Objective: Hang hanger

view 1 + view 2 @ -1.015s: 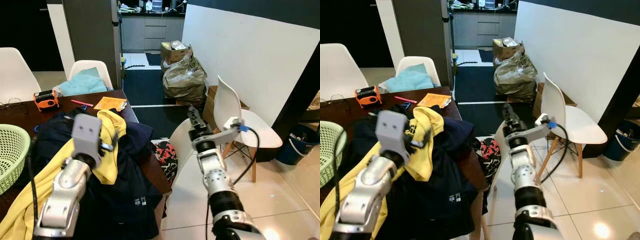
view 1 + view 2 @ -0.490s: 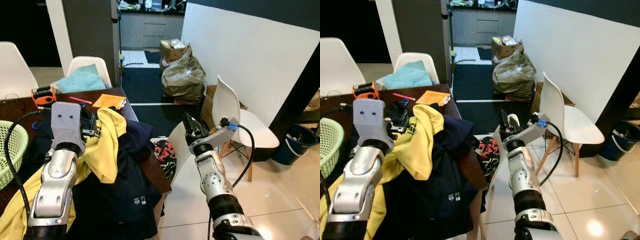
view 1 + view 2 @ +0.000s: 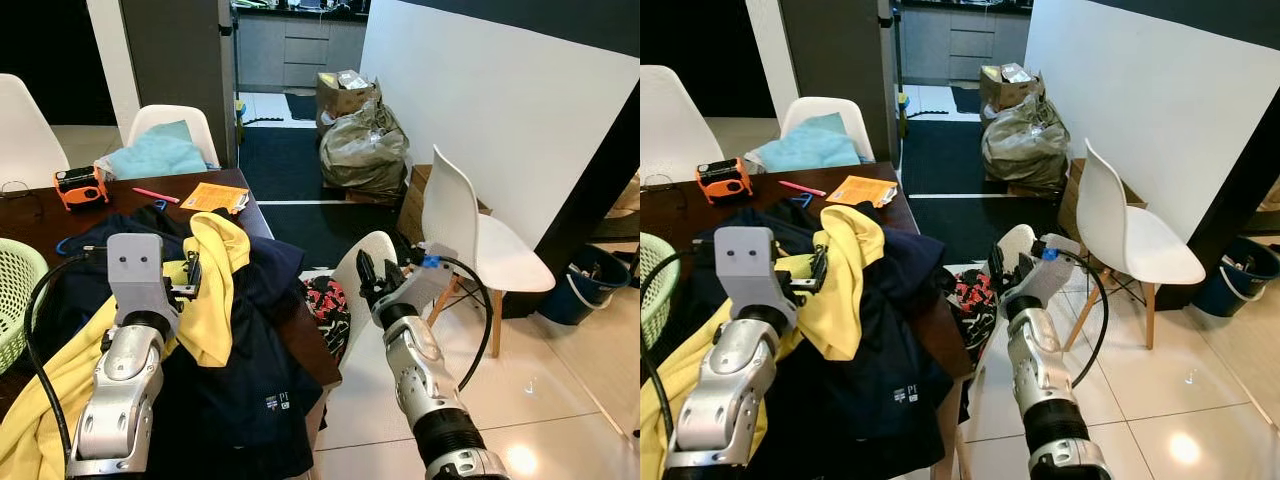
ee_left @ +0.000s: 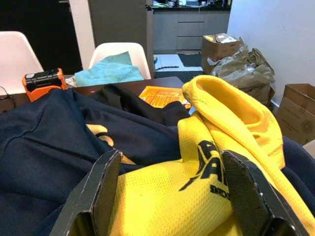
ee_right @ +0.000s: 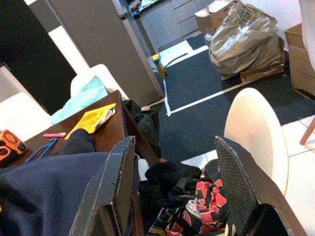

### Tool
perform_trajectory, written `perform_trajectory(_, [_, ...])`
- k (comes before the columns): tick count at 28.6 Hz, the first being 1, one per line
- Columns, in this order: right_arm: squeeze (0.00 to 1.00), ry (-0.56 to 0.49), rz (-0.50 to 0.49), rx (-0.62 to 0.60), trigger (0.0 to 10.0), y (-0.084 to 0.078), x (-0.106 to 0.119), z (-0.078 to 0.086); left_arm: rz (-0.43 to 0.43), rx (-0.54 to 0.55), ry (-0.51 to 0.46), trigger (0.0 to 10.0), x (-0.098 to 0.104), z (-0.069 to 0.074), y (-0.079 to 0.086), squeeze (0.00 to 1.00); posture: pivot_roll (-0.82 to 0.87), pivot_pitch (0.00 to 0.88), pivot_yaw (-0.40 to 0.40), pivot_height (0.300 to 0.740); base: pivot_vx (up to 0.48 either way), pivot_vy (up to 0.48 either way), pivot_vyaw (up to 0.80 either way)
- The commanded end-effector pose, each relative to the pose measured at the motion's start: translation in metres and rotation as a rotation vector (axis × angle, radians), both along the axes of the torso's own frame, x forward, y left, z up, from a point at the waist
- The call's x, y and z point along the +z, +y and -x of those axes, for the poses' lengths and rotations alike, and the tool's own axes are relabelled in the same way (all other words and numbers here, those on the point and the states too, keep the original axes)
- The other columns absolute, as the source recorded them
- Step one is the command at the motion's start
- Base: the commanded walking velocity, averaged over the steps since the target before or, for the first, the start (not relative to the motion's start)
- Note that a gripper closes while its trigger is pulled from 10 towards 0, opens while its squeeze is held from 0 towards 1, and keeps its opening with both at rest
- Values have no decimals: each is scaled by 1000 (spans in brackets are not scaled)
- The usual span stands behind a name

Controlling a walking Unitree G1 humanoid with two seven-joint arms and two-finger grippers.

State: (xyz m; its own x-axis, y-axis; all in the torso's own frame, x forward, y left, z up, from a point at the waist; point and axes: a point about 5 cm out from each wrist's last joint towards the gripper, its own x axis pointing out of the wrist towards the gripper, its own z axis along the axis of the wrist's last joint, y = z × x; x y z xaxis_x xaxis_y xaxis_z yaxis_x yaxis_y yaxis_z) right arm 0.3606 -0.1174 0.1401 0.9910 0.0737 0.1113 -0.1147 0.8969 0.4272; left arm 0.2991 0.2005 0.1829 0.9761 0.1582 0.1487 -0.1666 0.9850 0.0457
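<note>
Left gripper (image 4: 167,196) hovers with fingers spread over the yellow shirt (image 3: 215,290) on the table (image 3: 40,215). Right gripper (image 5: 174,191), spread and empty, sits at 3 o'clock beside the table edge. I can't make out a hanger.

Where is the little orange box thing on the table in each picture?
Left eye view: orange box, table's far left.
Right eye view: far left too.
Left wrist view: left, behind the navy clothes.
Right wrist view: cut off at the edge.
Shared landmark: yellow paper lies nearby.
</note>
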Motion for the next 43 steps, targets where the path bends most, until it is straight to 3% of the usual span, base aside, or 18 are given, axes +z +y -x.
perform_trajectory(1, [0, -25, 9, 4, 10000, 0, 3, 0, 11, -9, 11, 10000, -3, -3, -2, 0, 99, 41, -74, 740, 0, 0, 0])
perform_trajectory(6, [0, -21, -26, 67, 10000, 12, 5, 0, 20, -24, -20, 10000, 3, -4, -4, 0, 105, 51, -97, 740, 0, 0, 0])
perform_trajectory(7, [0, -25, 12, 102, 10000, 18, 5, 1, 10, -34, -39, 10000, 5, -3, -6, 0, 111, 45, -100, 740, 0, 0, 0])
perform_trajectory(11, [0, -31, 89, 186, 10000, 33, 3, 4, 22, -89, 77, 10000, -14, -2, -13, 0, 115, 30, -83, 740, 0, 0, 0])
perform_trajectory(14, [0, -124, 106, 198, 10000, 34, 13, 6, -34, -184, 58, 10000, -17, 1, -24, 0, 119, 8, -62, 740, 0, 0, 0])
perform_trajectory(15, [0, -173, 33, 218, 10000, 33, 20, 8, -50, -265, 20, 10000, -13, 3, -34, 0, 131, 0, -54, 740, 0, 0, 0])
perform_trajectory(18, [0, -173, 33, 218, 10000, 33, 20, 8, -50, -265, 20, 10000, -13, 3, -34, 0, 131, 0, -54, 740, 0, 0, 0])
perform_trajectory(20, [0, -196, -92, 208, 10000, 28, 22, 9, -73, -325, -37, 10000, -3, 0, -43, 0, 139, 0, -31, 740, 0, 0, 0])
perform_trajectory(27, [0, -168, -143, 174, 10000, 28, 18, 9, -40, -288, -52, 10000, 2, -6, -37, 0, 120, 0, -23, 740, 0, 0, 0])
perform_trajectory(28, [0, -153, -131, 166, 10000, 29, 17, 9, 28, -218, -45, 10000, 2, -13, -29, 0, 115, 0, -33, 740, 0, 0, 0])
perform_trajectory(32, [0, -140, -92, 174, 10000, 29, 14, 9, 89, -160, -49, 10000, 4, -17, -24, 0, 123, 0, -45, 740, 0, 0, 0])
perform_trajectory(38, [0, -122, -89, 181, 10000, 26, 10, 9, 43, -150, -57, 10000, 2, -10, -24, 0, 132, 0, -58, 740, 0, 0, 0])
perform_trajectory(43, [0, -118, -98, 190, 10000, 26, 8, 10, -13, -104, -39, 10000, 2, -9, -14, 0, 142, 0, -69, 740, 0, 0, 0])
